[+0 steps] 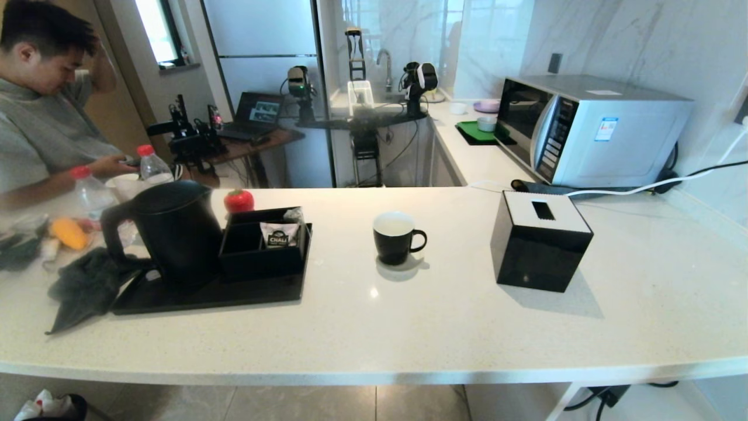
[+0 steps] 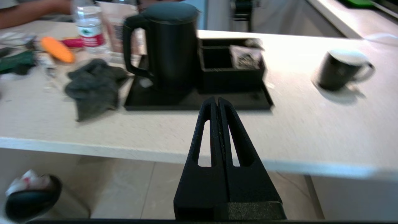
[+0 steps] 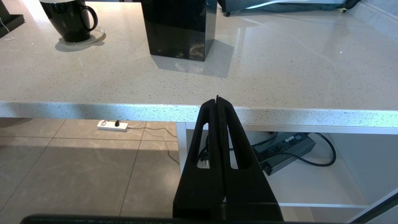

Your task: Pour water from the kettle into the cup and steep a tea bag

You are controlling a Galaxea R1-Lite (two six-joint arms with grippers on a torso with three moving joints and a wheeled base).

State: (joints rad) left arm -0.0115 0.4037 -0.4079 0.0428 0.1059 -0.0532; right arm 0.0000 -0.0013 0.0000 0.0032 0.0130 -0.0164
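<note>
- Three task items sought, all located with certainty.
- Kettle: upright at the left end of a black tray, lid on, loop handle turned toward the tabletop's left side; untouched.
- Cup: upright on a pale round coaster, well apart from the tray to its right, handle pointing right; pale inside, contents not readable, seemingly empty.
- Tea bag: a white sachet printed "CHALI" stands in the black organiser box beside the kettle on the tray.
- Left tool: fingers pressed together, holding nothing, hanging off the tabletop's near edge and aimed at tray and kettle.
- Right tool: fingers closed flat together, empty, parked above and before the tabletop edge, facing the black tissue box.
- Progress, judged: nothing begun; grasping the kettle, pouring, and steeping all remain.
- Surroundings: dark cloth left of the tray; bottles, orange object and red object behind; seated person at far left; microwave at rear right.
- Hidden or unclear: neither arm visible in the head view; kettle's spout and water level not discernible; clutter at far left blurred.
</note>
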